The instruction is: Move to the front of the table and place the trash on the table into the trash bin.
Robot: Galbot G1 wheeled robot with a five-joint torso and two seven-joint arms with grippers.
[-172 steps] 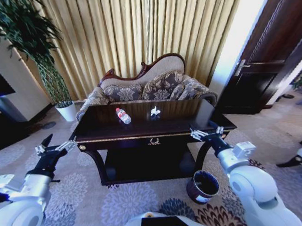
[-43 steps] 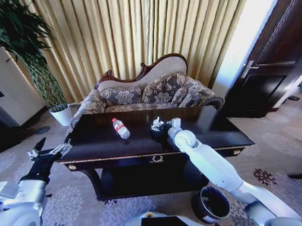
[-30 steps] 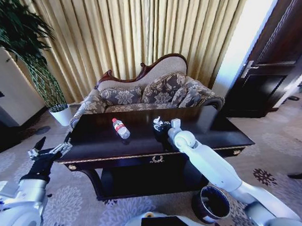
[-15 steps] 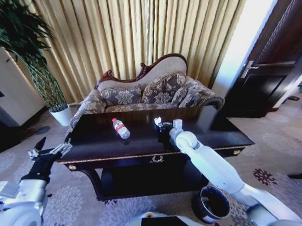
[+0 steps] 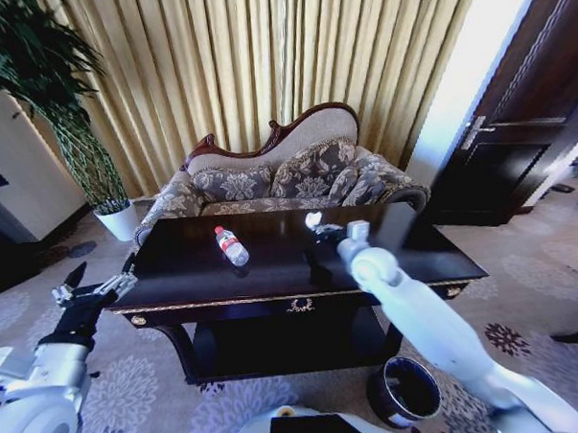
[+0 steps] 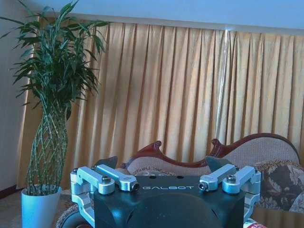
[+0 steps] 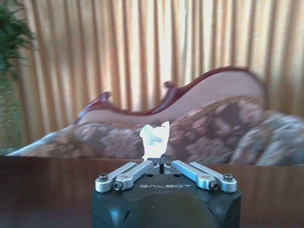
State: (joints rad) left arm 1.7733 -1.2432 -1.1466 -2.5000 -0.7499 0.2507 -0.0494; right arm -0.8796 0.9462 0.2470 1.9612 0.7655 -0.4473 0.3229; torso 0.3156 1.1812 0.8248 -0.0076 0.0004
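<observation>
Lifted since a moment ago, the right gripper (image 5: 318, 225) pinches a small white crumpled paper (image 7: 154, 138) above the dark glossy wooden table (image 5: 176, 265); the left gripper (image 5: 92, 285) waits spread open beside its left end.

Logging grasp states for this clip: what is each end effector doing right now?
Left end effector: open, holding nothing, beside the table's left corner.
Right end effector: closed on a crumpled paper, above the table.

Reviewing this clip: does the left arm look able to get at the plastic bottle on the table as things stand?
Probably yes. The left gripper hangs open off the table's left front corner, and the bottle lies on bare tabletop toward that side. The right gripper, shut on the crumpled paper, is well clear.
</observation>
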